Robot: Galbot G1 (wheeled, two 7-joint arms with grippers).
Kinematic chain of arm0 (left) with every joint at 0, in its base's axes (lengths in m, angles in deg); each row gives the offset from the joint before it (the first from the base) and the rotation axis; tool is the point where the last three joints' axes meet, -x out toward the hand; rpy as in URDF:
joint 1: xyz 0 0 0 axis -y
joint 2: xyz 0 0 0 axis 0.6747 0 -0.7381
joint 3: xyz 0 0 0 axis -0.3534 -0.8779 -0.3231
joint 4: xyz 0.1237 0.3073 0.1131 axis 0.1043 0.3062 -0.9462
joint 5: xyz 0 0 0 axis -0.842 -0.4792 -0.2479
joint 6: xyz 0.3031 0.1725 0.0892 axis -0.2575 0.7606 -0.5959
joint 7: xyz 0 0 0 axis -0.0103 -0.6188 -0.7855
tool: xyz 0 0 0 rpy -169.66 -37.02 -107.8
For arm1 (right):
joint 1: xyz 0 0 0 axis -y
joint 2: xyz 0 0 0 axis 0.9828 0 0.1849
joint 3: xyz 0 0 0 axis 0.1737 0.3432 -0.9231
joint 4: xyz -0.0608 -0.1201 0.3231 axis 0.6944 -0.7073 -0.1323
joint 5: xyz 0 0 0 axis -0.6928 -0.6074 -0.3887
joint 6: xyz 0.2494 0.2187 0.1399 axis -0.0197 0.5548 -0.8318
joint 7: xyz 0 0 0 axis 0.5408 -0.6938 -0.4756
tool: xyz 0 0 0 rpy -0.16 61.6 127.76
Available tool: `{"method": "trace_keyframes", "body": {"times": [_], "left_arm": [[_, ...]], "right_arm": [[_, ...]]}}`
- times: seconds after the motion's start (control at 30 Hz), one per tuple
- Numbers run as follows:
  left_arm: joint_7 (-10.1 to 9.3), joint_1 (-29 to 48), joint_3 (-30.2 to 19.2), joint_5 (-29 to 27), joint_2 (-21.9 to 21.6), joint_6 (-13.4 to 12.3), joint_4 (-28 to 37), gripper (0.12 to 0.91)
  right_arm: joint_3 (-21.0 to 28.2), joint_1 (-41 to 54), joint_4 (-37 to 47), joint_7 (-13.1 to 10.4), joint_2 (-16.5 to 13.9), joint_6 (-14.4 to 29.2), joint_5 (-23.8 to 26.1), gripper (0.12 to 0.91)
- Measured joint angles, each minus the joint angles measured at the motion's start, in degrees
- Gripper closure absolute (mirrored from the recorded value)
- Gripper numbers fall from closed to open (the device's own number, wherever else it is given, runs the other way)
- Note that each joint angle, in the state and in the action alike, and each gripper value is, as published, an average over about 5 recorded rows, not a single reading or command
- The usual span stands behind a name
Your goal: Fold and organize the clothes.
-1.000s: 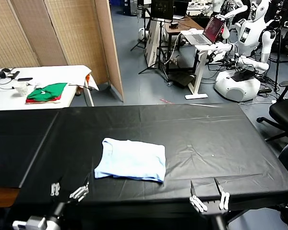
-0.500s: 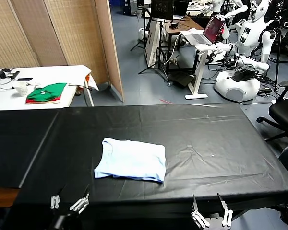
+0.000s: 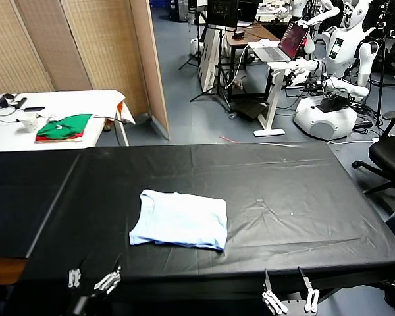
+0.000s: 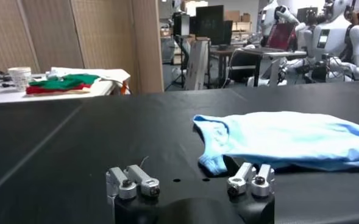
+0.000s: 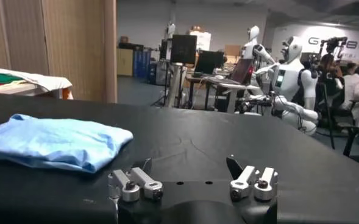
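- The pale blue T-shirt (image 3: 179,219) lies folded into a rough rectangle on the black table (image 3: 303,191), a little left of the middle and near the front edge (no lettering shows from above).
- Its near edge looks loose and layered, with one rolled corner poking out in the left wrist view (image 4: 214,163); judged from this, the fold is largely done and only tidying or moving remains.
- The left gripper (image 3: 92,277) hangs at the front edge of the table, nearer than the shirt and to its left, jaws spread and empty.
- The right gripper (image 3: 289,294) hangs raised at the front edge, well to the right of the shirt, also spread wide and holding nothing.
- Risk: the thin cloth could bunch or unfold if a finger catches only the top layer, and the slick black covering (already wrinkled) may be dragged along with it.
- Further off stands a white side table (image 3: 59,105) with green and red folded garments (image 3: 64,127), then a woven screen (image 3: 85,46).
- Nothing lies between either gripper and the shirt.
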Motion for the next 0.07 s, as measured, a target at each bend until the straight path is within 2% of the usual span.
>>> {"method": "trace_keyframes", "body": {"times": [0.07], "left_arm": [[0.01,0.0,0.0,0.0,0.0,0.0,0.0,0.123]], "right_arm": [[0.0,0.0,0.0,0.0,0.0,0.0,0.0,0.118]]}}
